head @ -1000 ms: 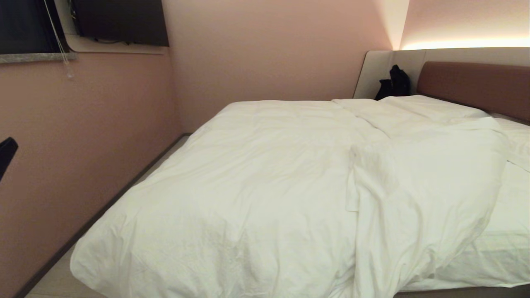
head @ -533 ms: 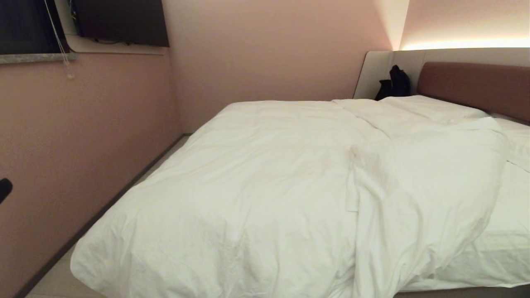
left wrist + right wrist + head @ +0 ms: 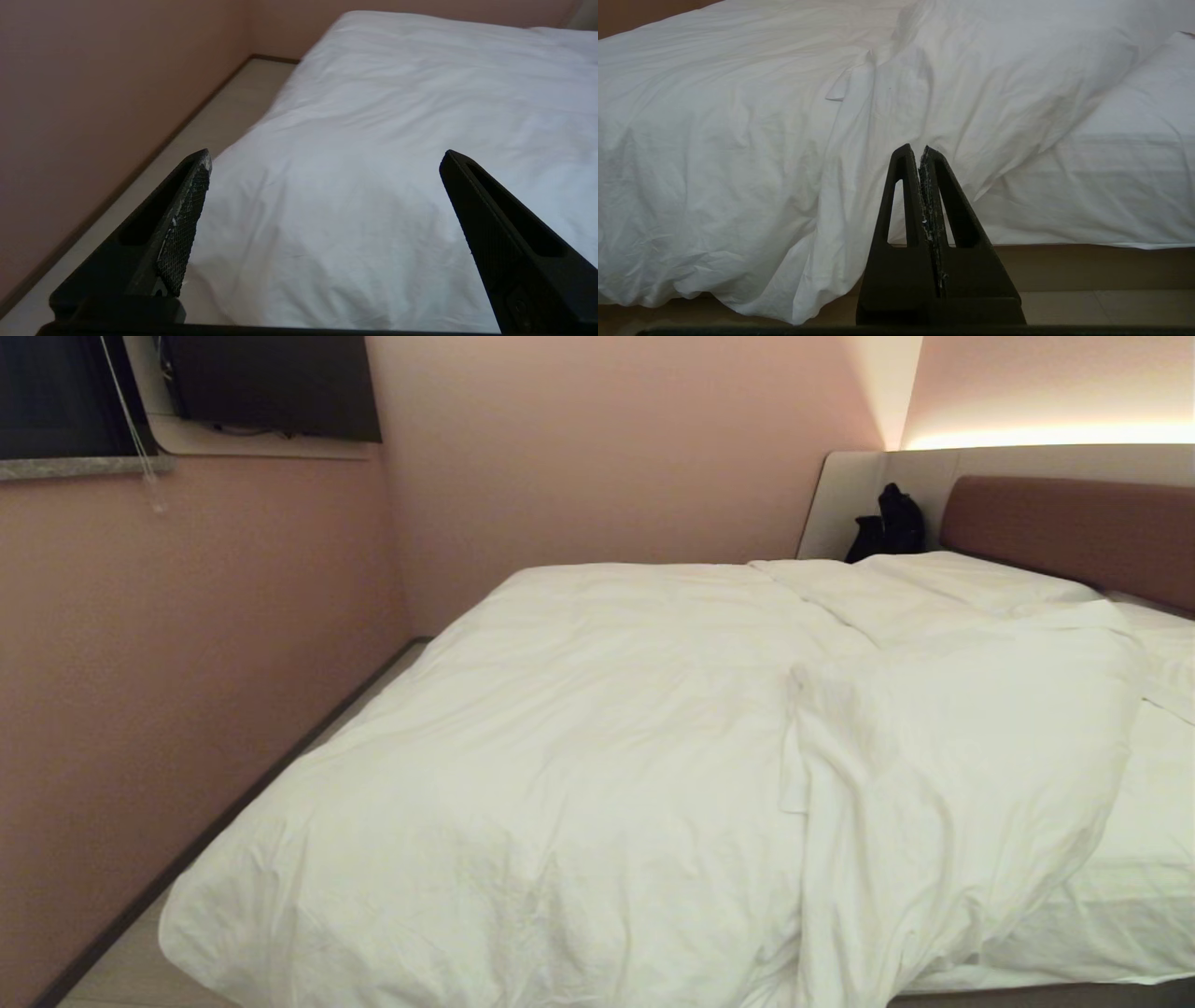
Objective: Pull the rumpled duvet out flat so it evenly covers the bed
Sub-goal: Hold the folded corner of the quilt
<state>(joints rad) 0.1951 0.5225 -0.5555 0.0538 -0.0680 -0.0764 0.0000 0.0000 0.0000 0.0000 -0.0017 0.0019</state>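
Observation:
The white duvet (image 3: 579,756) lies puffy and wrinkled over the left and middle of the bed (image 3: 1074,527). Its right edge is folded in a long ridge (image 3: 896,821), which leaves the fitted sheet (image 3: 1148,821) bare on the right. Neither gripper shows in the head view. In the left wrist view my left gripper (image 3: 327,156) hangs open above the duvet's (image 3: 373,140) near left corner, holding nothing. In the right wrist view my right gripper (image 3: 920,149) is shut and empty, low in front of the duvet (image 3: 738,140) where it drapes over the bed's base (image 3: 1087,266).
A pink wall runs close along the bed's left side, leaving a narrow strip of floor (image 3: 121,971). A dark screen (image 3: 271,383) hangs on the wall above. A black object (image 3: 892,523) sits at the head of the bed beside a pillow (image 3: 971,581).
The dark tip of my left gripper at the head view's left edge sank lower and then dropped out of that view. The duvet has not moved.

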